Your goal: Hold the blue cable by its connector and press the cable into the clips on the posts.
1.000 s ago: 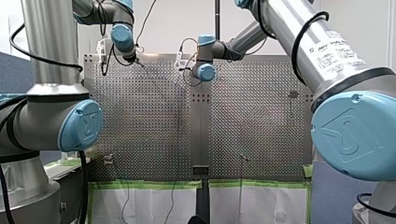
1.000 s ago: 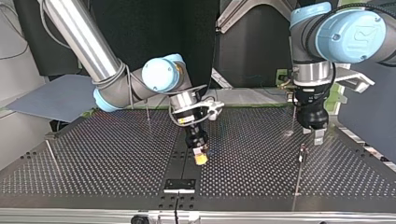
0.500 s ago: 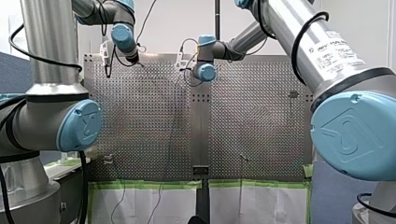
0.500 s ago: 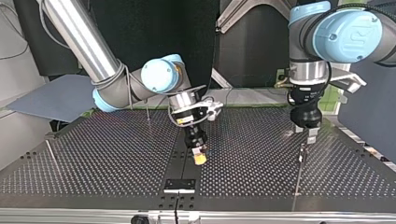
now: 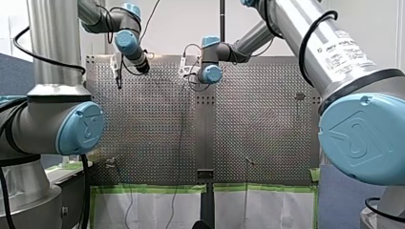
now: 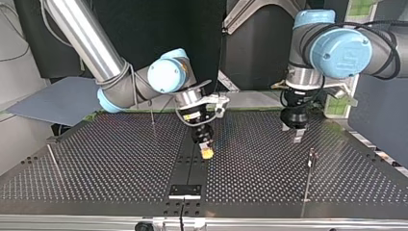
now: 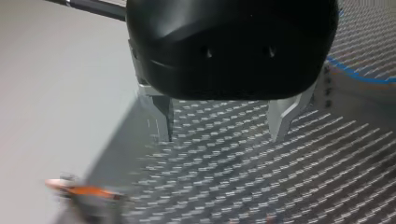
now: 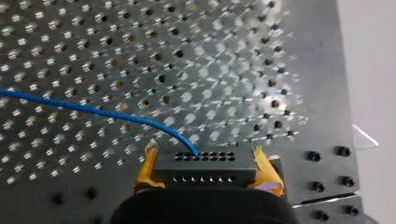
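**A:** Right gripper (image 8: 205, 166), nearest the wrist camera. State of fingers?
**B:** Clenched. 2 yellow-padded fingers (image 8: 145, 171) clamp the black connector (image 8: 205, 176), 1 on each end. The gripper body cuts off the connector's lower part.

**A:** Where is the cable?
**B:** The blue cable (image 8: 93, 110) leaves a hole in the connector's upper face. It curves away and runs over the perforated surface (image 8: 210, 70) ahead of the gripper. Its far end is cut off by the frame.

**A:** Left gripper (image 7: 222, 134)?
**B:** Released. 2 metal fingers (image 7: 159, 116) spread wide, with nothing between them. Cannot tell whether the tips touch the surface. Beyond them sits a small orange thing (image 7: 84, 190), too blurred to make out.

**A:** Farther out, top view?
**B:** The right gripper hangs low near the middle. The left gripper stands at the view's right, behind a thin post (image 6: 312, 159) and apart from it. The cable is too thin to trace there.
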